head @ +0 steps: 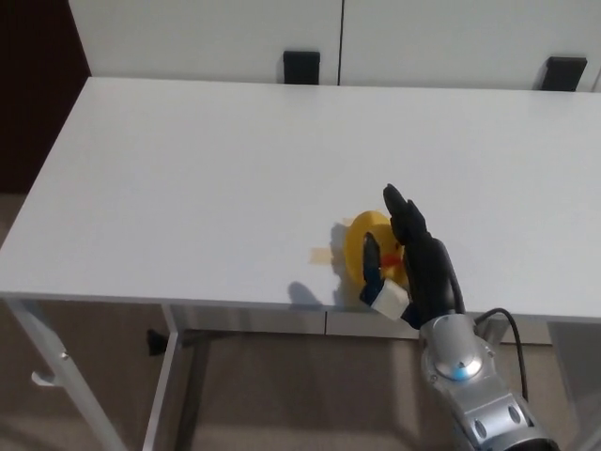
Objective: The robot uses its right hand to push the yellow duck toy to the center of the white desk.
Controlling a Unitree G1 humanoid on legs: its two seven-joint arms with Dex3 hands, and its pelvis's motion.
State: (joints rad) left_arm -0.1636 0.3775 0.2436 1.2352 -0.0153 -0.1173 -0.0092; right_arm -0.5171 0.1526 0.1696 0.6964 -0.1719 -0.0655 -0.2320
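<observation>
Fingers (pixel 402 214) of right hand (pixel 418 258) spread apart, gripping nothing, pressed vs right side of yellow duck toy (pixel 366 249); duck sits on tape cross (pixel 324 254) near front edge of white surface (pixel 235 169). Duck lies left of palm; left hand not visible.
</observation>
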